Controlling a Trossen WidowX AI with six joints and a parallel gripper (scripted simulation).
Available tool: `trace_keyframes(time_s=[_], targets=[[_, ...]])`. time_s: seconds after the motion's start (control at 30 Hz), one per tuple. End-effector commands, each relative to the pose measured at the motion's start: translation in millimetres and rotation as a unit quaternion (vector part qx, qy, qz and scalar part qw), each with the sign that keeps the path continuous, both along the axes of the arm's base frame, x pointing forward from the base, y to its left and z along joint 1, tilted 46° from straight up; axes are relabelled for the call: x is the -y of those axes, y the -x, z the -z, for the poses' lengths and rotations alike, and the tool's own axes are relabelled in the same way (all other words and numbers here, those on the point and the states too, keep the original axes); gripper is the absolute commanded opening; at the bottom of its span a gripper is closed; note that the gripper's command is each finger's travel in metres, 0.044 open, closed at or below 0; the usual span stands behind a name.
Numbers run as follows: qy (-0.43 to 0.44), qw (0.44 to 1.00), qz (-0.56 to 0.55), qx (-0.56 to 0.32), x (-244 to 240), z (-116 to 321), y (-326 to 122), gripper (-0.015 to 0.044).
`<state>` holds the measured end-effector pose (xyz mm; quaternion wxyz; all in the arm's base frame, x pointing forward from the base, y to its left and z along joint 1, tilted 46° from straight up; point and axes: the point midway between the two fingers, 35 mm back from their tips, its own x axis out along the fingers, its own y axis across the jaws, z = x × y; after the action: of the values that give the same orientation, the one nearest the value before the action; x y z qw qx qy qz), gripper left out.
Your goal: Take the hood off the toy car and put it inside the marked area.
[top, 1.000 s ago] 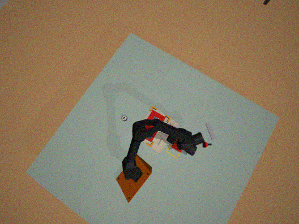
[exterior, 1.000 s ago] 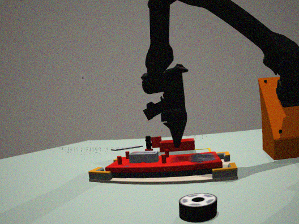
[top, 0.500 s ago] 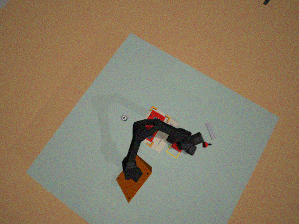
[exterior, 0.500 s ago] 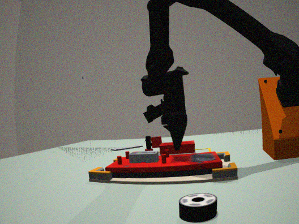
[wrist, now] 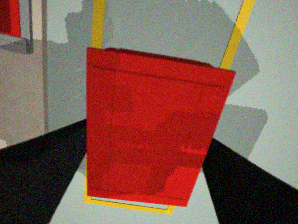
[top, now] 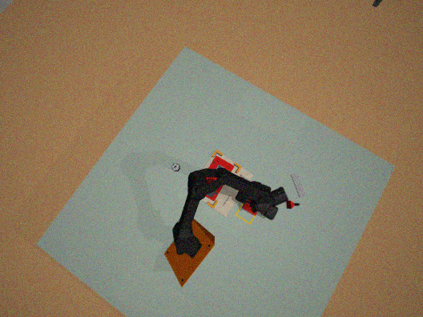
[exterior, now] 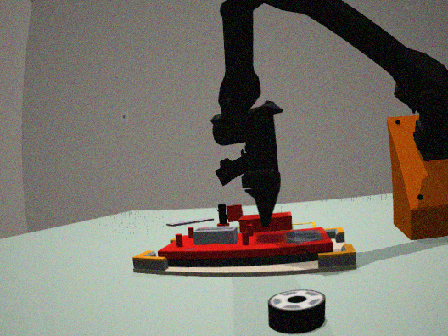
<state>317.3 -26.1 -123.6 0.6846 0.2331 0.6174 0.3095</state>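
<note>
The red hood is off the car, level and low over the marked area. My gripper is shut on the hood, one black finger at each side. The marked area's yellow outline runs beyond the hood at the far end and shows a little at the near end in the wrist view. The toy car hides the hood's underside in the exterior view, so I cannot tell whether it touches the table.
The car sits on a pale board with orange-topped corner brackets, right beside the marked area. A red and black piece stands beyond the gripper. A thin grey strip lies farther out. A black wheel lies on the table, apart from the car.
</note>
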Motion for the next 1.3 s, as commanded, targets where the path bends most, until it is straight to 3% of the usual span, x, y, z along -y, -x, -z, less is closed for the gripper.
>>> trace_keyframes(time_s=[0.0, 0.13, 0.43, 1.27], targets=[[0.000, 1.000, 0.000, 0.000, 0.3, -0.2, 0.0, 0.0341], [0.000, 1.000, 0.000, 0.000, 2.0, -1.7, -0.1, 0.0440], [0.000, 1.000, 0.000, 0.000, 52.8, -50.4, 3.2, 0.0440], [0.000, 1.000, 0.000, 0.000, 52.8, -50.4, 3.2, 0.0440]])
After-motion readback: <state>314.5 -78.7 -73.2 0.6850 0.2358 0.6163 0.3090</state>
